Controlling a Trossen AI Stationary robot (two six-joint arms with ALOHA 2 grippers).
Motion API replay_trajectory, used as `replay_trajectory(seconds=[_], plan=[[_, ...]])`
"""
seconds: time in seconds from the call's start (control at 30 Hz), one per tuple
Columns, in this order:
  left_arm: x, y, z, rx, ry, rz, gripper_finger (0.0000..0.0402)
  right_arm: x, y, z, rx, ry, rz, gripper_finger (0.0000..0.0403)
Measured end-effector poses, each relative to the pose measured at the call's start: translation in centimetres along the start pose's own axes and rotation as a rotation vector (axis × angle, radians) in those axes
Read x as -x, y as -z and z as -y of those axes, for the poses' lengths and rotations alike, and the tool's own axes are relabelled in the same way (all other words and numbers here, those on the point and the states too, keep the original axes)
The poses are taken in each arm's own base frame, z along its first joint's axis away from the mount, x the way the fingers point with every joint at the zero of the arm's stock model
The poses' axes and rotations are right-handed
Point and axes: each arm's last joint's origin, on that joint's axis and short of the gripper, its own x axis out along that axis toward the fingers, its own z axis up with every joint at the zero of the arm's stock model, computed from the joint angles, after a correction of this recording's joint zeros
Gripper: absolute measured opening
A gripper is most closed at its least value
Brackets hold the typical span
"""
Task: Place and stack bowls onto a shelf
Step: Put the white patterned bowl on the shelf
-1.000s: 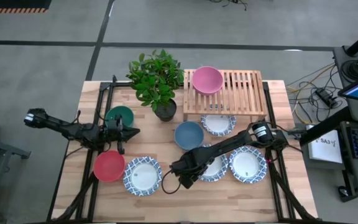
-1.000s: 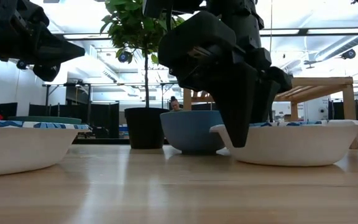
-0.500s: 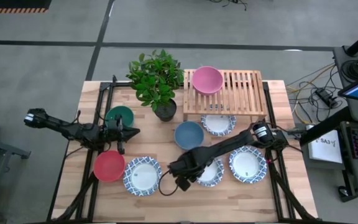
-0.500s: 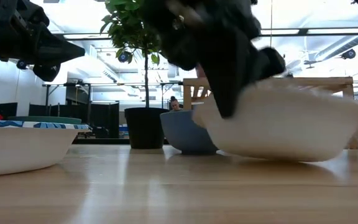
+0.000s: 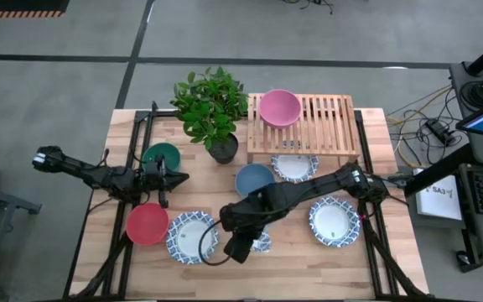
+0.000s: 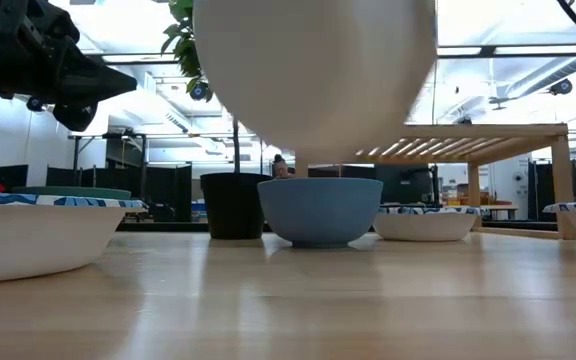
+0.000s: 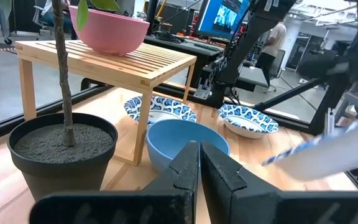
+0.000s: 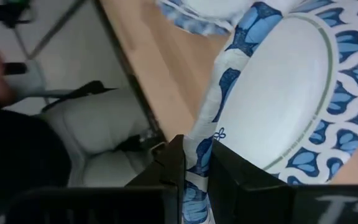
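Observation:
My right gripper (image 5: 238,241) hangs over the table's near middle, shut on a white bowl with a blue-patterned rim (image 6: 313,80), which is lifted well above the table. The pink bowl (image 5: 280,107) sits on the wooden slat shelf (image 5: 325,126) at the back. On the tabletop rest the blue bowl (image 5: 254,179), the dark green bowl (image 5: 161,156), the red bowl (image 5: 147,223) and three white patterned bowls (image 5: 193,237) (image 5: 294,166) (image 5: 334,221). My left gripper (image 5: 174,178) waits shut at the left, between the green and red bowls. My right gripper pinches the white bowl's patterned rim (image 8: 202,146) between its two fingers, one finger on the inner side and one on the outer wall. The fingers slant down from the table's right. The bowl is clear of the table and tilted, its white underside (image 6: 313,110) facing the low camera.
A potted plant (image 5: 212,109) in a dark pot stands at the back, left of the shelf. The shelf's slats right of the pink bowl are bare. A patterned bowl (image 8: 197,9) lies on the table just left of the held one. People show in the room behind.
My right gripper has risen from the table with the white patterned bowl. The bowl stood flat on the table, then tipped up by the held rim, and is now lifted clear and high. The gripper has also rolled and tipped more steeply.

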Motion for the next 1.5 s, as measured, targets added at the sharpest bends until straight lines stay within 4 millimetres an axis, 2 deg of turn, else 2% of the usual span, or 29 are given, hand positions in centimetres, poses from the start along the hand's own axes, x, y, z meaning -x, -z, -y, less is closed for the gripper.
replay_trajectory(seconds=[0.13,0.23,0.47,0.7,0.9,1.0,1.2,1.33,1.5], plan=[[0.0,0.0,0.0,-0.001,-0.001,-0.002,0.0,2.4,0.7,-0.1,0.046,-0.002,0.032,0.0038],[0.0,0.0,0.0,-0.001,-0.001,-0.003,0.0,4.3,1.4,0.5,0.065,0.08,0.046,0.0038],[-0.1,0.0,0.0,-0.002,-0.002,-0.004,0.0,9.0,3.7,2.6,0.172,0.413,0.123,0.0038],[-0.1,0.1,0.0,-0.004,-0.003,-0.006,0.0,14.0,4.3,3.7,0.331,0.556,0.316,0.0038],[-0.2,0.2,0.0,-0.008,-0.006,-0.014,0.0,17.8,5.1,4.5,0.572,0.85,0.475,0.0038],[-0.2,0.1,0.0,-0.008,-0.013,-0.011,0.0,19.8,5.1,5.4,0.628,0.985,0.514,0.0038],[-0.2,0.1,0.0,-0.004,-0.022,-0.002,0.0,23.7,4.1,8.9,0.488,1.06,0.557,0.0038],[-0.2,0.1,0.0,-0.004,-0.025,-0.001,0.0,25.6,3.4,12.5,0.35,1.012,0.518,0.0038],[-0.2,0.0,0.0,-0.002,-0.027,0.003,0.0,26.9,3.0,17.4,0.174,0.96,0.433,0.0038]])
